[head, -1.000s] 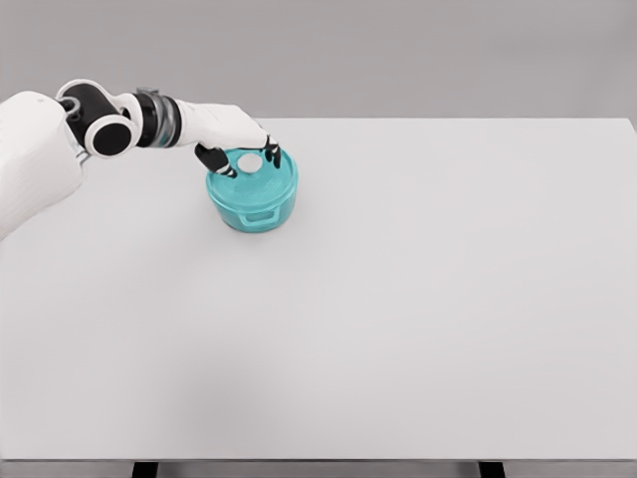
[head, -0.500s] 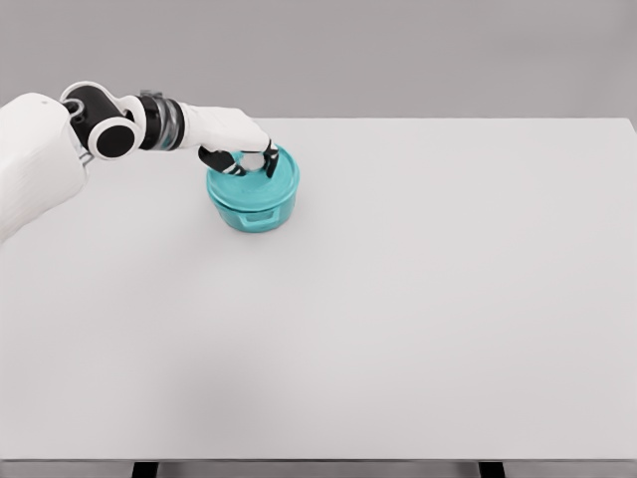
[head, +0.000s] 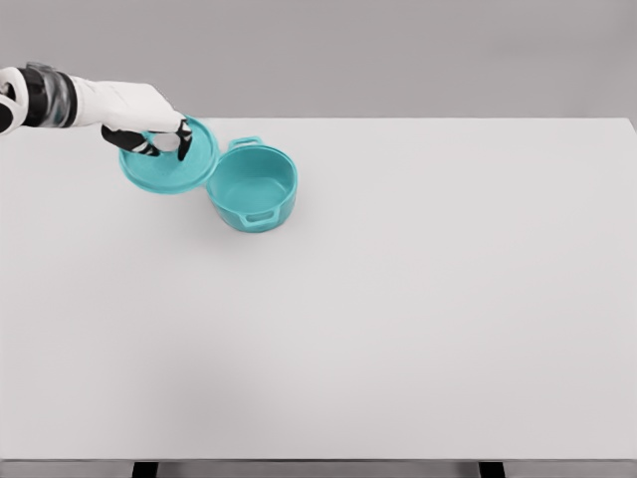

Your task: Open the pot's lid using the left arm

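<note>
Your left hand (head: 149,134) is clamping the lid (head: 171,159) by its knob, holding it at the pot's (head: 253,187) 9 o'clock, clear of the rim; pot is sitting open on the tabletop (head: 418,299).

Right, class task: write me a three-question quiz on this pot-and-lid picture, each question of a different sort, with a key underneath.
1. True or false: the lid sits closed on the pot.
2. Multiple choice: where is the lid relative to the pot in the head view? A) to its left B) to its right C) inside it
3. Short answer: which hand grips the lid, and by what part?

Key
1. False. The pot is open and its inside shows.
2. A.
3. The left hand, fingers curled around the lid's knob; the right arm is out of view.
</note>
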Robot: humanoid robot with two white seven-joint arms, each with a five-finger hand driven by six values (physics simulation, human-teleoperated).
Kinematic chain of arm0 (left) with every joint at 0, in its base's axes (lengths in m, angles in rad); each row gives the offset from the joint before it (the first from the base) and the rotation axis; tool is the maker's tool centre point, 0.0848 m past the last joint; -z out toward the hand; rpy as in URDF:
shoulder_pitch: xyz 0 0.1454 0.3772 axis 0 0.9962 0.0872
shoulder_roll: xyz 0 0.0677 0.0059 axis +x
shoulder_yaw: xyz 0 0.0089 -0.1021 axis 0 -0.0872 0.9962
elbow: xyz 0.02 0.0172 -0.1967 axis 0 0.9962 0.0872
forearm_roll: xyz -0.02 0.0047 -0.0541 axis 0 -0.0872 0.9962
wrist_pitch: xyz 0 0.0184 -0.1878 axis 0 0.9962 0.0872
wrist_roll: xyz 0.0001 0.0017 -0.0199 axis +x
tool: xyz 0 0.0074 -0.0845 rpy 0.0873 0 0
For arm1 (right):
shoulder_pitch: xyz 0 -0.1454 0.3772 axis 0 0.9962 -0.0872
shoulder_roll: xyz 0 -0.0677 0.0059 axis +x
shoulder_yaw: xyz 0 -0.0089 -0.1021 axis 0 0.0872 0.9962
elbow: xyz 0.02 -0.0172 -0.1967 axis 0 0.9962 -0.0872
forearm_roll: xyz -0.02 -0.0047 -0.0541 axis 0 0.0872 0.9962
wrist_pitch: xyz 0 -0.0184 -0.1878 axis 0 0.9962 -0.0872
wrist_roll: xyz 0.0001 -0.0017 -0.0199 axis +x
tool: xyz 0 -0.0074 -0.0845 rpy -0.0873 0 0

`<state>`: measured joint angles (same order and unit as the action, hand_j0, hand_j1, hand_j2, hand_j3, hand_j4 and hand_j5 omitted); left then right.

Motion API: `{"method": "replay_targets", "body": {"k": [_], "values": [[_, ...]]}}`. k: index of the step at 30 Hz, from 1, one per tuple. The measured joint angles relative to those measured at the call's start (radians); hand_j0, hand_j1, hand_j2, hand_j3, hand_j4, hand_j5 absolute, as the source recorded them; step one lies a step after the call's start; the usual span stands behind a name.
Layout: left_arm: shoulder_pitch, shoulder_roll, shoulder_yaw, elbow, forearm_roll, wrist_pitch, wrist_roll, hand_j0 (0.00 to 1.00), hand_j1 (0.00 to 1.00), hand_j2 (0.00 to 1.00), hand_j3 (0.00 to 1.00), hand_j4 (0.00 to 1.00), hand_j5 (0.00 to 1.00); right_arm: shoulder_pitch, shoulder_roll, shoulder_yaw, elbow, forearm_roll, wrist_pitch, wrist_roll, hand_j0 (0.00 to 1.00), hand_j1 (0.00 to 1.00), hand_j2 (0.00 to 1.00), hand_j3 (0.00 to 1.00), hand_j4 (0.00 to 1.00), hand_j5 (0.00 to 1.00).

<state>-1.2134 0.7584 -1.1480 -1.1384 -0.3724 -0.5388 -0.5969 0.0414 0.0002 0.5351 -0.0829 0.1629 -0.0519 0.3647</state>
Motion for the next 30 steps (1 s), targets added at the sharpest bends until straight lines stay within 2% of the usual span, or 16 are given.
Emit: {"method": "replay_targets", "body": {"k": [3, 4, 9, 11, 14, 15, 16, 23, 26, 27, 30], "values": [[0.015, 0.083, 0.001, 0.000, -0.001, -0.047, 0.003, 0.48, 0.48, 0.48, 0.48, 0.48, 0.48, 0.000, 0.000, 0.000, 0.000, 0.000, 0.000, 0.000, 1.00, 1.00, 1.00, 1.00, 1.00, 1.00], [0.037, 0.100, 0.001, 0.000, -0.003, -0.055, 0.003, 0.48, 0.48, 0.48, 0.48, 0.48, 0.48, 0.000, 0.000, 0.000, 0.000, 0.000, 0.000, 0.000, 1.00, 1.00, 1.00, 1.00, 1.00, 1.00], [0.061, 0.121, 0.005, -0.001, -0.003, -0.071, 0.004, 0.53, 0.53, 0.53, 0.53, 0.53, 0.53, 0.000, 0.000, 0.000, 0.000, 0.000, 0.000, 0.000, 1.00, 1.00, 1.00, 1.00, 1.00, 1.00], [0.080, 0.115, 0.005, -0.001, -0.002, -0.073, 0.004, 0.64, 0.64, 0.64, 0.64, 0.64, 0.64, 0.000, 0.000, 0.000, 0.000, 0.000, 0.000, 0.000, 1.00, 1.00, 1.00, 1.00, 1.00, 1.00], [0.080, 0.107, 0.006, 0.000, 0.000, -0.074, 0.004, 0.94, 0.94, 0.94, 0.94, 0.94, 0.94, 0.000, 0.000, 0.000, 0.000, 0.000, 0.000, 0.000, 1.00, 1.00, 1.00, 1.00, 1.00, 1.00], [0.081, 0.104, 0.006, 0.000, 0.001, -0.074, 0.004, 0.95, 0.95, 0.95, 0.95, 0.95, 0.95, 0.000, 0.000, 0.000, 0.000, 0.000, 0.000, 0.000, 1.00, 1.00, 1.00, 1.00, 1.00, 1.00], [0.081, 0.102, 0.006, 0.000, 0.001, -0.074, 0.004, 1.00, 1.00, 1.00, 1.00, 1.00, 1.00, 0.000, 0.000, 0.000, 0.000, 0.000, 0.000, 0.000, 1.00, 1.00, 1.00, 1.00, 1.00, 1.00], [0.087, 0.097, 0.006, 0.004, 0.004, -0.074, 0.004, 1.00, 1.00, 1.00, 1.00, 1.00, 1.00, 0.000, 0.000, 0.000, 0.000, 0.000, 0.000, 0.000, 1.00, 1.00, 1.00, 1.00, 1.00, 1.00], [0.095, 0.099, 0.013, 0.036, 0.006, -0.074, 0.004, 1.00, 1.00, 1.00, 1.00, 1.00, 1.00, 0.000, 0.000, 0.000, 0.000, 0.000, 0.000, 0.000, 1.00, 1.00, 1.00, 1.00, 1.00, 1.00], [0.097, 0.099, 0.019, 0.061, 0.007, -0.074, 0.003, 1.00, 1.00, 1.00, 1.00, 1.00, 1.00, 0.000, 0.000, 0.000, 0.000, 0.000, 0.000, 0.000, 1.00, 1.00, 1.00, 1.00, 1.00, 1.00], [0.103, 0.090, 0.062, 0.204, 0.018, -0.074, 0.003, 1.00, 1.00, 1.00, 1.00, 1.00, 1.00, 0.000, 0.000, 0.000, 0.000, 0.000, 0.000, -0.001, 1.00, 1.00, 1.00, 1.00, 1.00, 1.00]]}}
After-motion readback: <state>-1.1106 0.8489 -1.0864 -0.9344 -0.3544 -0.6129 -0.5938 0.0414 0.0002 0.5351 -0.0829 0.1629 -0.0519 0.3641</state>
